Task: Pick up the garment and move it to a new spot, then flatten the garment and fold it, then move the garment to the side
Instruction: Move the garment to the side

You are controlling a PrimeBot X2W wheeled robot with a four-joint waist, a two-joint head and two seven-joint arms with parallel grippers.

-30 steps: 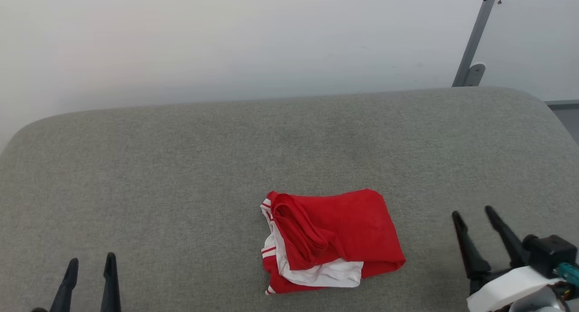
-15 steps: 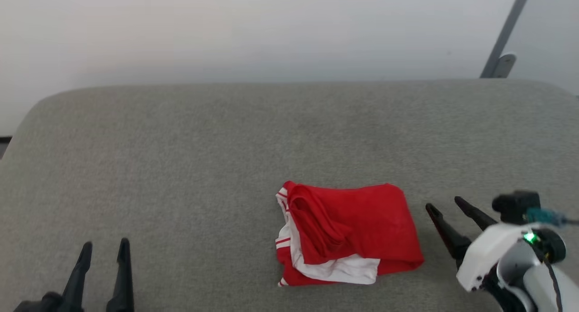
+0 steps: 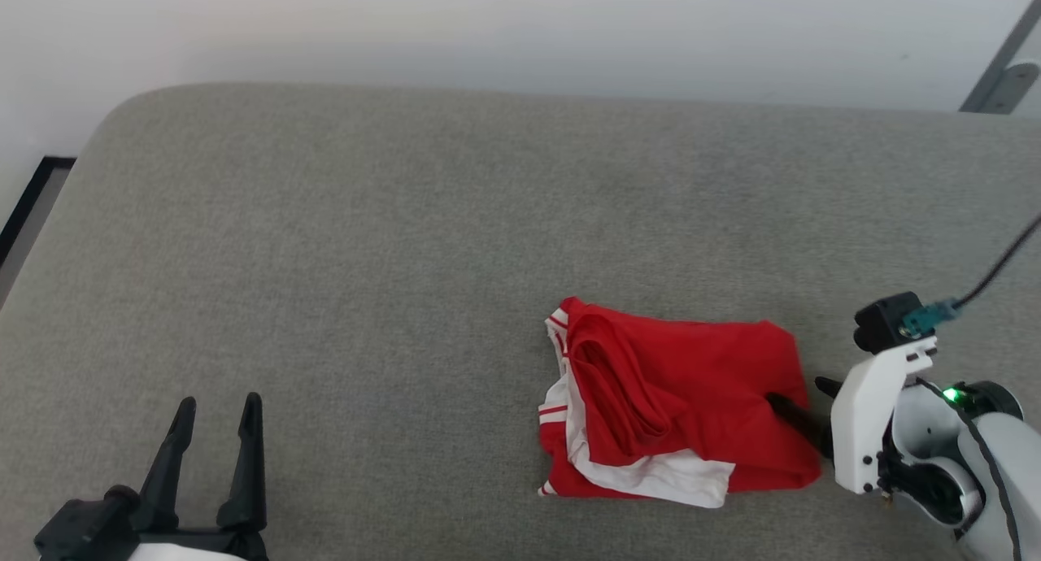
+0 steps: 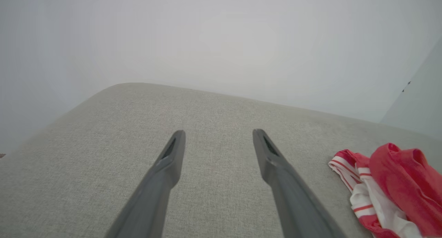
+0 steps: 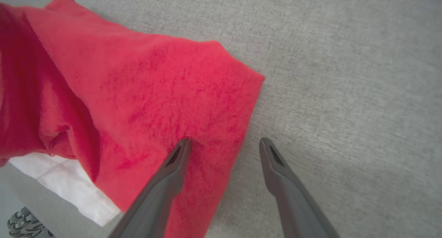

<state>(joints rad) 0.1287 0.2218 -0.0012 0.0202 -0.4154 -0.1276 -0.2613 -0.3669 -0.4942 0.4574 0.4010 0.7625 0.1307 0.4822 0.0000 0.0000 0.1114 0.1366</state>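
Note:
The garment [image 3: 675, 398] lies folded in a small bundle on the grey cushion [image 3: 407, 260], red on top with white fabric and striped trim at its near and left edges. My right gripper [image 3: 801, 397] is open at the garment's right edge. In the right wrist view one finger [image 5: 172, 162] is over the red cloth [image 5: 155, 93] and the other is over bare cushion, so the edge lies between them in my right gripper [image 5: 224, 141]. My left gripper [image 3: 219, 402] stands open and empty far to the left. Its wrist view shows the open left gripper [image 4: 218, 132] with the garment [image 4: 397, 182] off to the right.
The cushion has rounded far corners and a pale wall behind it. A grey metal post [image 3: 1000, 65] stands at the far right. A dark strip of floor edge [image 3: 32, 195] shows past the cushion's left side.
The head camera has turned, shifting the whole picture. My right gripper has moved left to the garment's right edge, one finger now over the cloth. The garment lies as before.

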